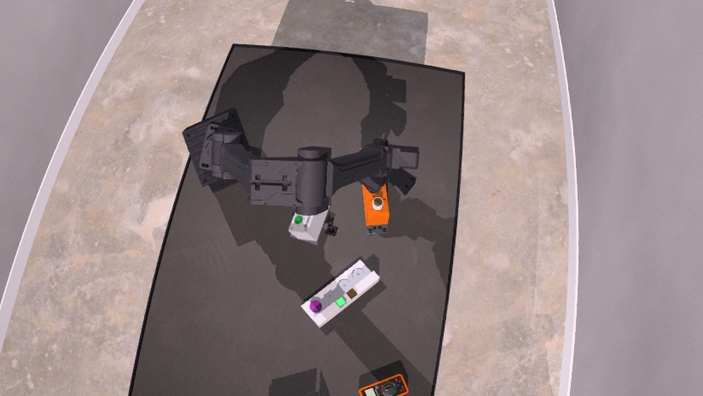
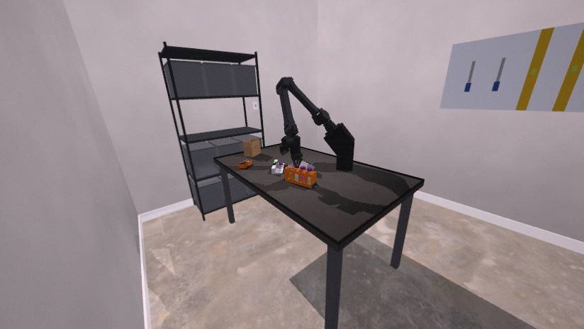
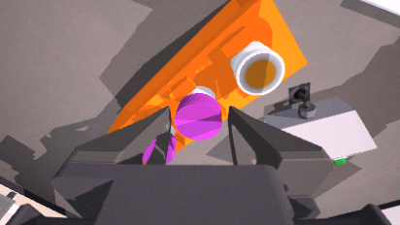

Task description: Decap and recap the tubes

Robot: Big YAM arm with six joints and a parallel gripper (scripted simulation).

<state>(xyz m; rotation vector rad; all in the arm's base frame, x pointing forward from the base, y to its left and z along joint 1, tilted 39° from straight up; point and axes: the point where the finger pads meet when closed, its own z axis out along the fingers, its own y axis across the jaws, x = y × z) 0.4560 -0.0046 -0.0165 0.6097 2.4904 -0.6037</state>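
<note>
Purple ribbed round cap of tube 3 (image 2: pixel 296 166) (image 3: pixel 198 116): seated over its tube in the orange block-shaped decapping station (image 1: pixel 376 217) (image 2: pixel 300 185) (image 3: pixel 292 58); whether it is tight cannot be told.
Black two-finger gripper (image 1: pixel 375 188) (image 2: pixel 297 163) (image 3: pixel 199 112): parted about halfway, fingers on either side of the cap with nothing gripped.
Purple cap in the end nest (image 1: pixel 315 305) (image 2: pixel 281 164): laid in the long white cap tray (image 1: pixel 320 320) (image 2: pixel 278 171) (image 3: pixel 385 4), judged to be tube 4's.
Green square lamp (image 1: pixel 340 301): lit, so recapping is judged to be in hand.
White-rimmed open tube 4 (image 1: pixel 377 203) (image 2: pixel 290 166) (image 3: pixel 258 73): uncapped.
Cap risk: the thread could be left short of its stop if too few turns are given, or crossed if the cap is gripped askew.
Neighbour risk: the purple cap of tube 2 (image 2: pixel 302 167) (image 3: pixel 157 150) could be knocked by a finger swung wide.
Green round READY key (image 1: pixel 298 219) (image 3: pixel 340 161): finish spoiled if pressed before tube 4 is capped.
</note>
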